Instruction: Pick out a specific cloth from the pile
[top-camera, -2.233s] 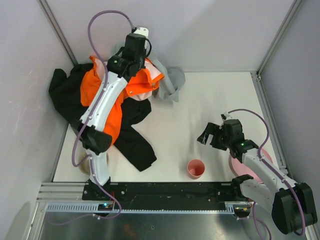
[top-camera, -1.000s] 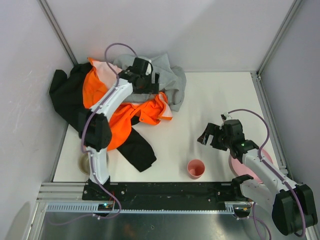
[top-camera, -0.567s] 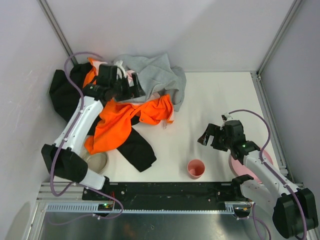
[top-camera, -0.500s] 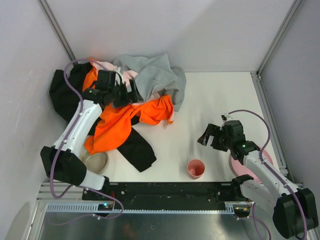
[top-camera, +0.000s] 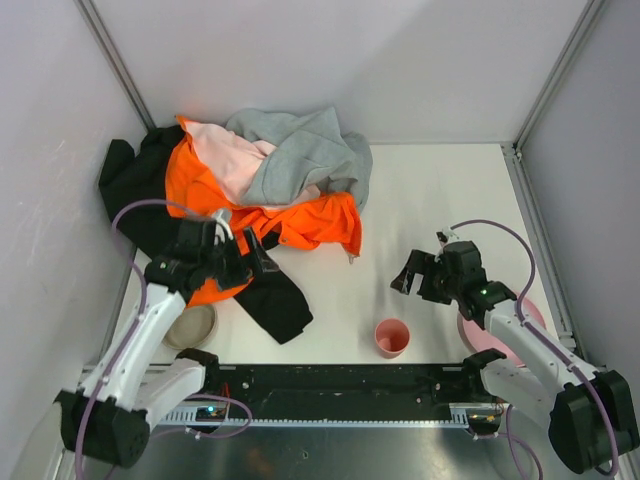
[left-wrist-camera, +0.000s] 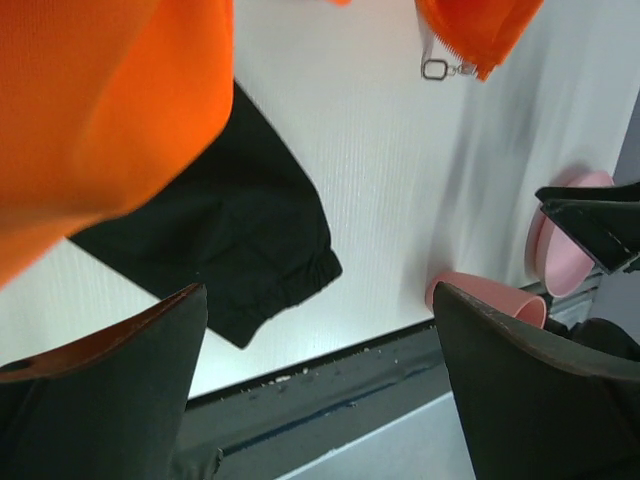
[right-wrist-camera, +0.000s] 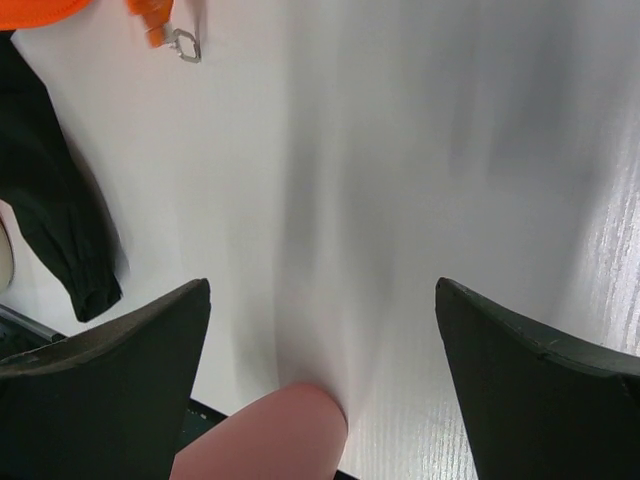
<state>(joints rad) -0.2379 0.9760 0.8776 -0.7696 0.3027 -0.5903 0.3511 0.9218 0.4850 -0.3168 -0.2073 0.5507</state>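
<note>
L claw (top-camera: 250, 262): well above the near edge of the pile (top-camera: 270, 180), about where the orange garment (top-camera: 320, 222) meets the black sleeve (top-camera: 275, 300). On the L wrist cam its jaws are spread wide w/ nothing between them. Orange fabric fills the upper left of that view; the cuffed sleeve end lies flat on the bench (top-camera: 440, 200) below it.

R claw (top-camera: 407, 270): above bare bench, right of centre, well apart from the pile and just to the far side of the pink cup (top-camera: 391, 337). Jaws wide, empty. The cup's base and side show at the bottom edge of the R wrist cam, between the fingers.

Pile sits far-left. Grey garment (top-camera: 310, 150) is on top at the far side, pale pink piece (top-camera: 232, 160) beside it, orange below both, large black garment (top-camera: 135, 200) along the left edge. Zip pull (left-wrist-camera: 437, 68) hangs off the orange hem.

The cloth: I can't locate it. All the black I see reads as the large garment and its sleeve, so I can't tell whether the small piece is in among it.

Pink plate (top-camera: 470, 330) near-right, partly under the R arm. Beige bowl (top-camera: 195, 325) near-left, beside the L arm.
</note>
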